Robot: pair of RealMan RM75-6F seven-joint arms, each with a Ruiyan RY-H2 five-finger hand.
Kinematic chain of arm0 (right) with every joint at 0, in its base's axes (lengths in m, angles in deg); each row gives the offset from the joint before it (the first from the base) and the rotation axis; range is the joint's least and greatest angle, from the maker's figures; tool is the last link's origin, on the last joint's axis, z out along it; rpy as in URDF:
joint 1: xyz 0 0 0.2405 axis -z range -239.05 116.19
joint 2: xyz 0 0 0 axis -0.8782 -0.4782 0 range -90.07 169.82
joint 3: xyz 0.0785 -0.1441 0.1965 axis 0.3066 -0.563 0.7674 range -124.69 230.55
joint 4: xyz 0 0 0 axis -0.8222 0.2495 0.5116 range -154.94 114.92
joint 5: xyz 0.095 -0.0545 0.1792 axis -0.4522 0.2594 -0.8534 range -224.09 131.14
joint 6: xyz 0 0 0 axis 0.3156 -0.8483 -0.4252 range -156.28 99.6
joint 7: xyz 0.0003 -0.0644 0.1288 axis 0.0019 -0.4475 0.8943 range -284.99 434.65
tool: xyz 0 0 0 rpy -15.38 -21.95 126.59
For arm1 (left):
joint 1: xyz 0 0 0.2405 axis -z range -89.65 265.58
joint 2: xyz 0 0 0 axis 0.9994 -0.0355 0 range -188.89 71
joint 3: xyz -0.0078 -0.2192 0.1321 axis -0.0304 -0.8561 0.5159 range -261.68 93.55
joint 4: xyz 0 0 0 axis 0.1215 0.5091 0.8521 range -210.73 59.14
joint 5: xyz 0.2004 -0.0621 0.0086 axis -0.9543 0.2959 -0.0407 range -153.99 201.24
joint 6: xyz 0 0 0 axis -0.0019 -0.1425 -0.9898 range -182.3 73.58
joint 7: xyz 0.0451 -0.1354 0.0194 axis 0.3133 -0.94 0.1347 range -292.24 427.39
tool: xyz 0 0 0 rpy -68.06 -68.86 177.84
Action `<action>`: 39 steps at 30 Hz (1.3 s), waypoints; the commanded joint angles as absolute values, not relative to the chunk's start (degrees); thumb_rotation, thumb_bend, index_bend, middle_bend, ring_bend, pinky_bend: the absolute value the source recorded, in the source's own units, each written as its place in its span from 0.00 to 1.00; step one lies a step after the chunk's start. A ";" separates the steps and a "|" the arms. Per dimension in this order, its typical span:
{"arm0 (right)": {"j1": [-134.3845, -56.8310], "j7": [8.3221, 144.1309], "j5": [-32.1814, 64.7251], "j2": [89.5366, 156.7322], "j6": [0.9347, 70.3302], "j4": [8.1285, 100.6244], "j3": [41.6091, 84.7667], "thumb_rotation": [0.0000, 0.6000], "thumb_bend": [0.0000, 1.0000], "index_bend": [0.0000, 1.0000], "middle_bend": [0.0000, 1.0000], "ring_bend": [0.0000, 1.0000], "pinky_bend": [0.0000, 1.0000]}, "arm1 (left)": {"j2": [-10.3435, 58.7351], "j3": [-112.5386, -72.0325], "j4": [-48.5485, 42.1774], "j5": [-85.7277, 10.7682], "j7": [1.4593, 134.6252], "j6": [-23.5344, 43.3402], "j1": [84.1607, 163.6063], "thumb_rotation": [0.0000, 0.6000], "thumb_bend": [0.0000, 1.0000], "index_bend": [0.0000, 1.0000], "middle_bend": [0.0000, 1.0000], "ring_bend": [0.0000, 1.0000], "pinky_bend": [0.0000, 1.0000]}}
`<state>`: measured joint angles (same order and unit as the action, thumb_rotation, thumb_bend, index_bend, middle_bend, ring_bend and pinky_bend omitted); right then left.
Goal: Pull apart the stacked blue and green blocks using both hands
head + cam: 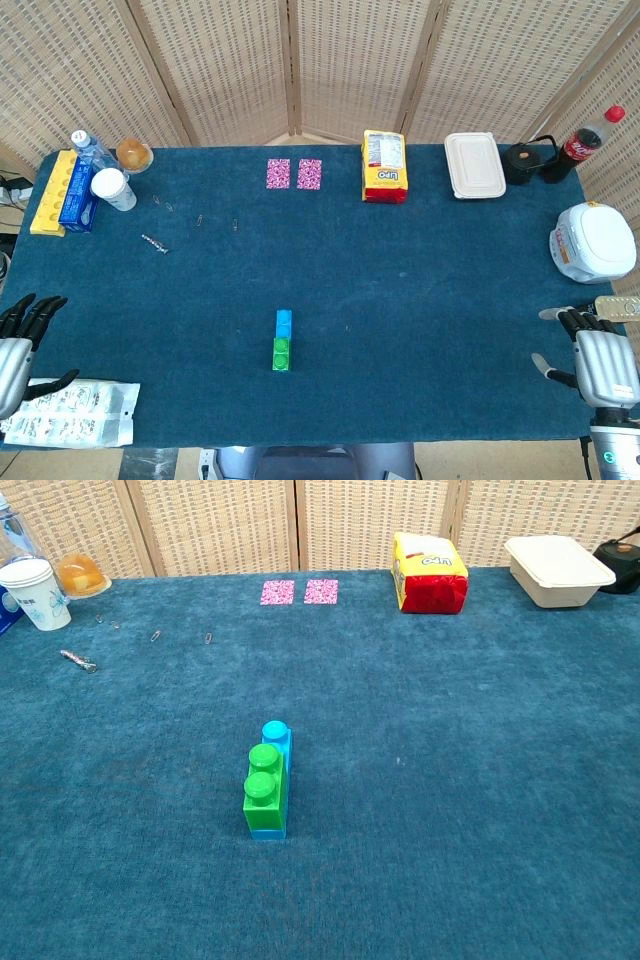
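The left robot hand (18, 345) rests at the near left edge of the bench (420, 290), fingers spread apart and holding nothing. Just beside it, on its inner side, lies a clear packet with white printed contents (70, 412); whether the thumb touches it cannot be told. The right robot hand (600, 360) sits at the near right edge, fingers also apart and empty, thumb pointing inward. Only the head view shows either robot hand.

The bench is covered in deep blue carpet-like cloth. Behind it stands a folding woven screen (300, 60) in pale tan.

Roughly midway between the two robot hands, slightly further out from them, sits the stacked pair: a green block (263, 785) joined to a blue block (277, 738). The chest view shows the green block with two round studs, and the lighter blue block showing beyond it and as a strip beneath it. Nothing touches the pair.

Far beyond the left robot hand are a yellow tray (50, 190), a blue box (78, 200), a white cup (112, 188) and a water bottle (90, 148). Two pink patterned squares (294, 173) and a yellow and red bag (385, 167) lie at the far middle. Beyond the right robot hand are a white rounded appliance (592, 243), a white lidded container (474, 165) and a cola bottle (585, 140).
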<state>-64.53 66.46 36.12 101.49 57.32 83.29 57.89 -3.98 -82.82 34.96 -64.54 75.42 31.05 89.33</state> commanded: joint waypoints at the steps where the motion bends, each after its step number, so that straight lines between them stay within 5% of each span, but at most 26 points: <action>1: -64.54 66.51 36.16 101.52 57.31 83.28 57.85 1.00 0.24 0.35 0.38 0.37 0.30 | -3.99 -82.70 34.86 -64.64 75.39 31.09 89.24 1.00 0.17 0.15 0.16 0.04 0.13; 24: -63.74 68.11 37.44 101.27 58.93 82.66 57.62 1.00 0.24 0.36 0.37 0.37 0.30 | -7.74 -83.56 33.42 -68.60 76.31 25.50 94.49 1.00 0.18 0.15 0.16 0.06 0.13; 39: -63.03 68.44 38.92 99.88 59.61 83.07 56.83 1.00 0.24 0.36 0.38 0.38 0.31 | -4.52 -87.91 28.02 -72.88 87.02 1.36 114.51 1.00 0.22 0.16 0.19 0.12 0.19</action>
<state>-63.09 68.39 38.88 99.92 59.56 83.07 56.88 -6.24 -86.87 29.22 -72.46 84.87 4.48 111.63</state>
